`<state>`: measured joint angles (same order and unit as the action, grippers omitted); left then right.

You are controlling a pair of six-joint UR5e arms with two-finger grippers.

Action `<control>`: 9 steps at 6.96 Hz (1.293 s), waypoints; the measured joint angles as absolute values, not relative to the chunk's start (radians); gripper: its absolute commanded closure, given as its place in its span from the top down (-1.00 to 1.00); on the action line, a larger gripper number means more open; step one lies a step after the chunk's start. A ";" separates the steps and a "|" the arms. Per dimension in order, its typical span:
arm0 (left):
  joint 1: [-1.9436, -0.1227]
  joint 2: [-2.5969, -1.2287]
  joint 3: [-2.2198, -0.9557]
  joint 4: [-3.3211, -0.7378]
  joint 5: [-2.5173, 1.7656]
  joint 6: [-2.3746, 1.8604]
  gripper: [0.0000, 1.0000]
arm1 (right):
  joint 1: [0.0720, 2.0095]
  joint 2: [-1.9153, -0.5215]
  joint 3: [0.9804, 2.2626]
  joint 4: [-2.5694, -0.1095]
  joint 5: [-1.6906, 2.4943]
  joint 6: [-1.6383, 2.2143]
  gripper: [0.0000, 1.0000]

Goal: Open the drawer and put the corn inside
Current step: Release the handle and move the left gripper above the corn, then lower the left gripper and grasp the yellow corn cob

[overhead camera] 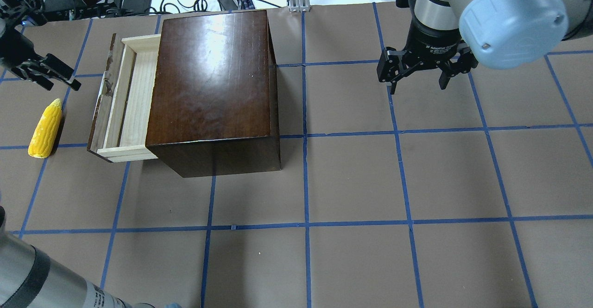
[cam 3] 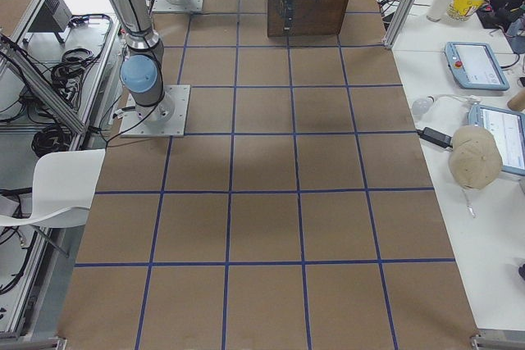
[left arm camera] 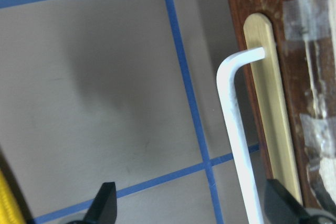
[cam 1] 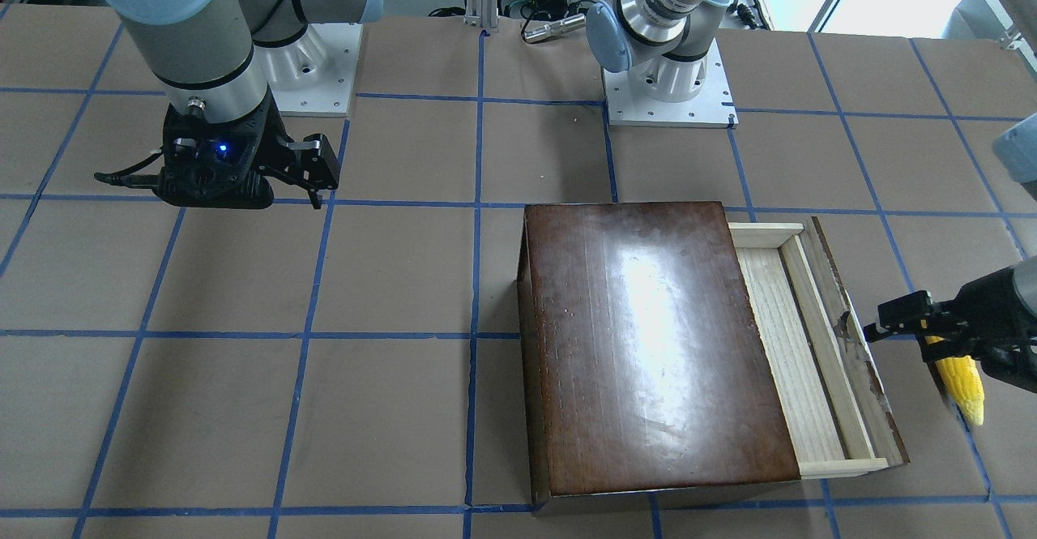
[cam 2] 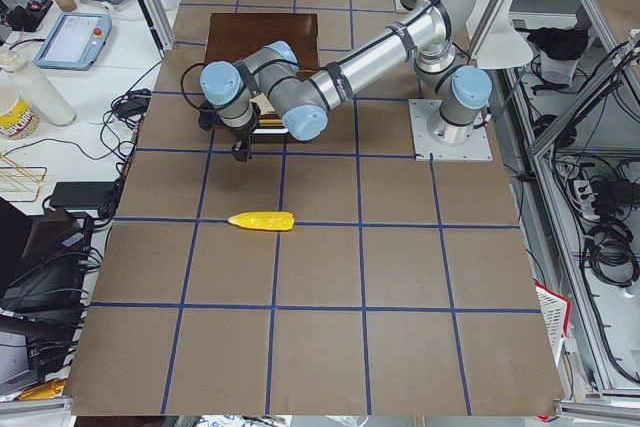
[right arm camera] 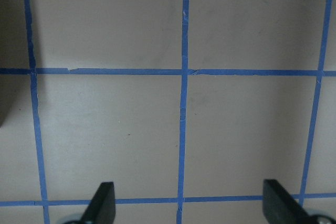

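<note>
The corn (overhead camera: 45,128) lies flat on the bench (overhead camera: 352,183), outside the drawer and farthest from the box (overhead camera: 213,76) on its drawer side. It rests beside a blue tape line (overhead camera: 37,185), clear of the drawer front, with its paler tip pointing away from the robot. Between the corn and the box, a little farther from the robot than the corn, hangs the left gripper (overhead camera: 62,78). Its fingers are spread wide and hold nothing, and it touches neither the corn nor the drawer. The left wrist view looks down past both fingertips (left arm camera: 107,203) onto the whitish handle (left arm camera: 233,129) and the scuffed brown front panel (left arm camera: 260,19), with a sliver of yellow at the lower left edge. Next comes the drawer (overhead camera: 113,104), which stands partway out of the box's left side, so that its pale wooden floor and side rails show between the dark front panel and the box. The box itself is glossy dark brown and sits squarely on the bench, its top catching a bright glare. Well away on the other side of the box, the right gripper (overhead camera: 418,85) hangs above bare bench. Its fingers are also wide apart and grip nothing, and the right wrist view shows only brown paper and crossing tape lines beneath it.
</note>
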<state>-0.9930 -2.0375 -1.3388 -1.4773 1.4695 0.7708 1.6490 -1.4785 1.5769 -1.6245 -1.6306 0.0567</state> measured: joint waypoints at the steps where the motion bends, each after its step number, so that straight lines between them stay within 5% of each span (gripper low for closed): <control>1: -0.953 -2.049 -1.325 -1.478 1.493 0.771 1.00 | 1.649 -1.478 1.577 -1.624 -1.631 0.057 1.00; 9: -0.887 -2.212 -1.356 -1.264 1.666 0.641 1.00 | 1.649 -1.478 1.577 -1.625 -1.631 0.057 1.00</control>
